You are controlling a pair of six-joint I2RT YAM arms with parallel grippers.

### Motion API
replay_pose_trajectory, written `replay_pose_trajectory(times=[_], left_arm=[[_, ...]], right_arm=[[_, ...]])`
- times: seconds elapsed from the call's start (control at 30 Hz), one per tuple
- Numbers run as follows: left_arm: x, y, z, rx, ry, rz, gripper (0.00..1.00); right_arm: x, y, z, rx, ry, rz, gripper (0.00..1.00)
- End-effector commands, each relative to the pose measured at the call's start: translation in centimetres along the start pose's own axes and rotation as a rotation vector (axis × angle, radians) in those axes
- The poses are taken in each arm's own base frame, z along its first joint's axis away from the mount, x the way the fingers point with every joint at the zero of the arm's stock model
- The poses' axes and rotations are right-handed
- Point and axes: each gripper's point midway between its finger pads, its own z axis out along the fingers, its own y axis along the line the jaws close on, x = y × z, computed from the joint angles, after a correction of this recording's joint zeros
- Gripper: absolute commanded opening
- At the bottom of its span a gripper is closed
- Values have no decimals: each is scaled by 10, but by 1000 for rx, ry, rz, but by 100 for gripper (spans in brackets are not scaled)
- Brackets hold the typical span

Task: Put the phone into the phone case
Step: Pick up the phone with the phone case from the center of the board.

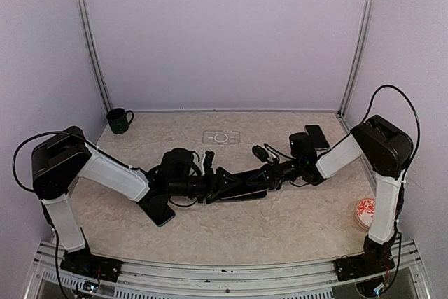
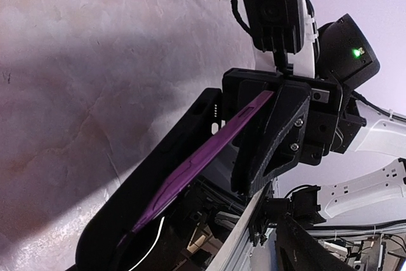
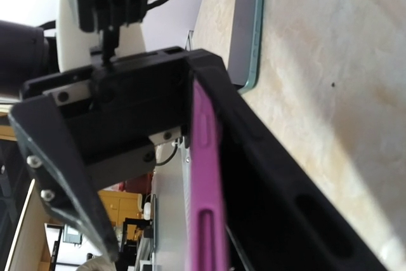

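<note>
Purple phone (image 2: 203, 157) sat edge-on in the black phone case (image 2: 158, 163), raised above the table (image 1: 280, 222). Left gripper (image 1: 222, 180) was closing on the phone case. Right gripper (image 1: 260, 176) was clenched on the phone's far end.

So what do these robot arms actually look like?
The left arm and right arm both have smooth white shells between chunky black joint housings, with a thin black cable looping outside each. The right tool is matte black and angular, its wedge-shaped fingers fastened with small silver screws, beneath a boxy black camera. A green light glows on its wrist.
</note>
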Motion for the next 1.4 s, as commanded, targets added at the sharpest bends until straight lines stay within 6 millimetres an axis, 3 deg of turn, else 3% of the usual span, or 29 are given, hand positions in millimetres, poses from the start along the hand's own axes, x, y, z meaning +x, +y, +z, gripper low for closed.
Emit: replay_pose_trajectory(times=[0.0, 1.07, 1.37], left_arm=[[0, -47, -1, 180, 3, 65, 70], [1, -66, -10, 273, 2, 105, 37], [2, -70, -11, 294, 7, 109, 32]], right_arm=[[1, 7, 6, -5, 9, -37, 0], [1, 9, 6, -3, 15, -21, 0], [0, 5, 6, 17, 20, -9, 9]])
